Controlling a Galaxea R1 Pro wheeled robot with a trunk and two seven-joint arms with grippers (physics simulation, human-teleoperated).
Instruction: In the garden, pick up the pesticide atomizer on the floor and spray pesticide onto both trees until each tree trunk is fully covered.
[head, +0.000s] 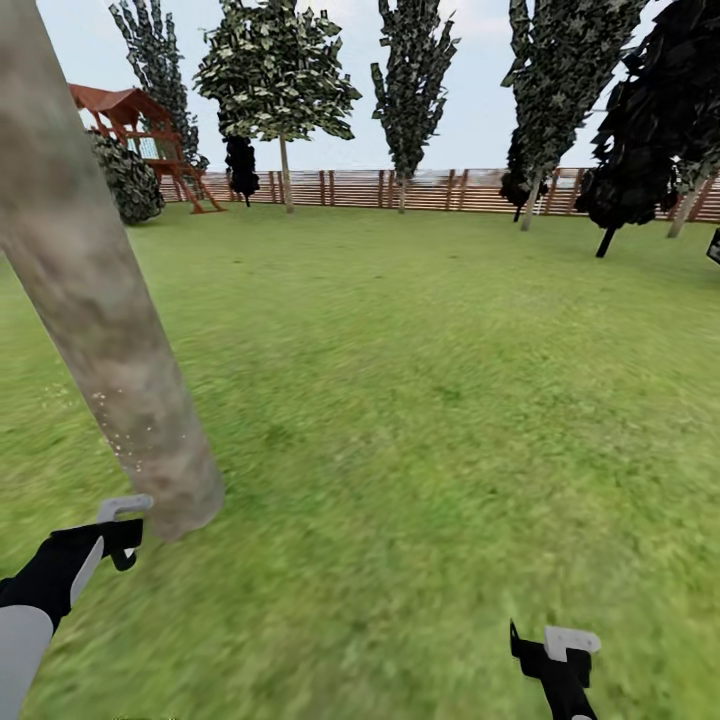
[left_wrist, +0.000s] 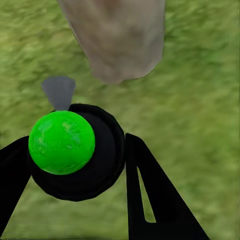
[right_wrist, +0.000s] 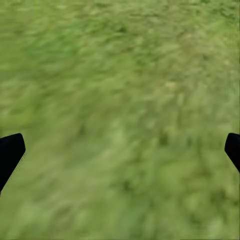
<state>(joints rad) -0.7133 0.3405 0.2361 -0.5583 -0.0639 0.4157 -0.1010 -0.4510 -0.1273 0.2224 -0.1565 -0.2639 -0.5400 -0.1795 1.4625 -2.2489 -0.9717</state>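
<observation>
While the near tree trunk (head: 105, 300) is leaning across the left edge of the head view, its pale mottled column is meeting the grass (head: 420, 400) just beside the left gripper (head: 122, 530). That gripper is reaching in from the lower left on a pale grey forearm, with a white-tipped finger pointing toward the trunk's base. In the left wrist view the left gripper (left_wrist: 80, 165) is pinching the pesticide atomizer (left_wrist: 75, 150), a round black body topped by a bright green ball, between two black fingers (left_wrist: 150, 195), and a grey nozzle (left_wrist: 59, 92) is pointing toward the trunk (left_wrist: 117, 40) close ahead. No writing or label is legible on the bottle.

Moving rightward, the lawn is lying wide and open through the middle, running back to a brown slatted fence (head: 430, 190). A red wooden playset (head: 145, 135) is standing at the far left, with tall green trees (head: 275, 75) along the fence and a black-leaved tree (head: 650, 130) at the far right.

At the lower right, the right gripper (head: 557, 650) is hanging low over bare grass. In the right wrist view its black fingertips (right_wrist: 10, 152) are sitting spread wide at either side, holding nothing.
</observation>
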